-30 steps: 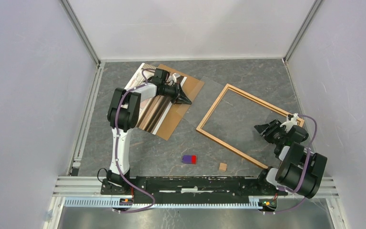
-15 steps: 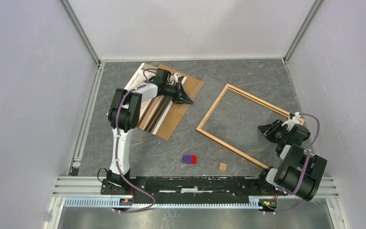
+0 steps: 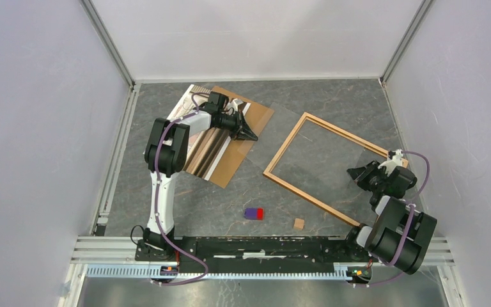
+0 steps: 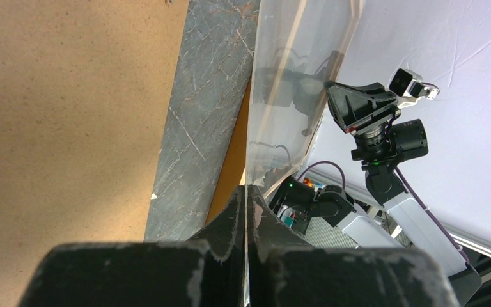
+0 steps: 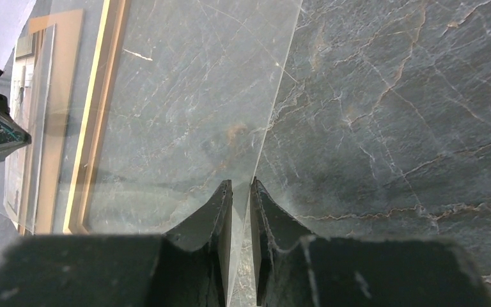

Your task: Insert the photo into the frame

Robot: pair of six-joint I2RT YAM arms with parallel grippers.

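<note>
The photo [image 3: 199, 152] lies flat at the back left on the brown backing board [image 3: 246, 148], partly under my left arm. The frame [image 3: 284, 144] lies flat in the middle right with nothing but tabletop inside it; its moulding also shows in the right wrist view [image 5: 96, 109]. A clear sheet [image 3: 323, 135] spans above the frame between both grippers. My left gripper [image 3: 250, 133] is shut on the middle of one edge of the sheet [image 4: 294, 77]. My right gripper [image 3: 356, 173] is closed to a narrow gap around the sheet's opposite edge [image 5: 185, 109].
A small purple-and-red block [image 3: 254, 213] and a small wooden cube [image 3: 299, 223] lie near the front edge. Grey walls close in the table on three sides. The backing board [image 4: 70, 96] fills the left of the left wrist view.
My right gripper has narrowed onto the clear sheet's edge and drawn back slightly to the right. My left gripper has barely moved.
</note>
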